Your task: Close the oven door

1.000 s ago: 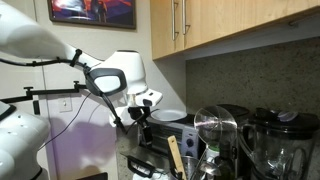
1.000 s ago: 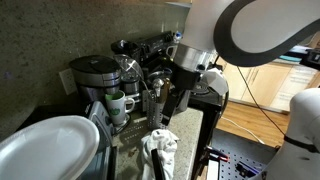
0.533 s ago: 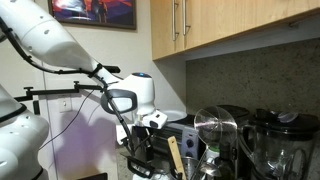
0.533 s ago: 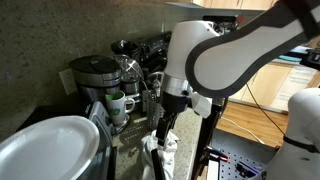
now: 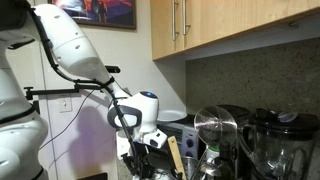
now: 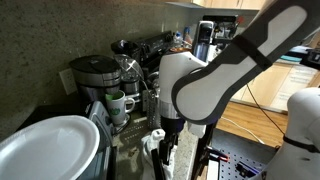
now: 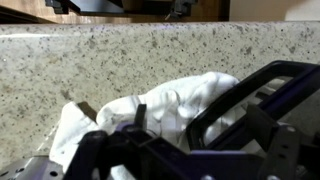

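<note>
We saw the arm (image 6: 205, 85) bent low over the granite counter (image 7: 60, 60). The oven (image 5: 178, 128) sat just right of it, though we could not make out the oven door. The gripper (image 6: 164, 152) hung just above a white cloth (image 7: 175, 100), and we could tell it was spread wide.

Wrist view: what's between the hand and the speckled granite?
A crumpled white cloth, lying against the granite just ahead of the hand; the wrist view shows it clearest.
</note>
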Robot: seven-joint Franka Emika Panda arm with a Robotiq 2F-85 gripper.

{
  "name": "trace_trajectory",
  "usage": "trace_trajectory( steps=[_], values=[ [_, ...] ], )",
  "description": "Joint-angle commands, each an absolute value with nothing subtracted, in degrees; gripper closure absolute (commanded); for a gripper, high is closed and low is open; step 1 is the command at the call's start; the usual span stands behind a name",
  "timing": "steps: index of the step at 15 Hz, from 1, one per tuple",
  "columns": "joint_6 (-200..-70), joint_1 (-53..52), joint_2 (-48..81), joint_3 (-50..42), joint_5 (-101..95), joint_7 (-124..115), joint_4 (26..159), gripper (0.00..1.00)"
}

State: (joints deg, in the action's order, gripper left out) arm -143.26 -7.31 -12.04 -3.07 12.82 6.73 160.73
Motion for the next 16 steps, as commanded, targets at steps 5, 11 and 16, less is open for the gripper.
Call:
trace_trajectory(
  steps=[5,11,16],
  values=[
    [-152.1,-6.9,-1.3,0.3,14.2,8.3,160.4,0.00],
    [-158.4,-7.2,0.2,2.5,21.4,12.3,160.6,0.00],
    [-157.1,-7.8,-5.1,2.8,36.0,24.0,161.2,0.00]
  ],
)
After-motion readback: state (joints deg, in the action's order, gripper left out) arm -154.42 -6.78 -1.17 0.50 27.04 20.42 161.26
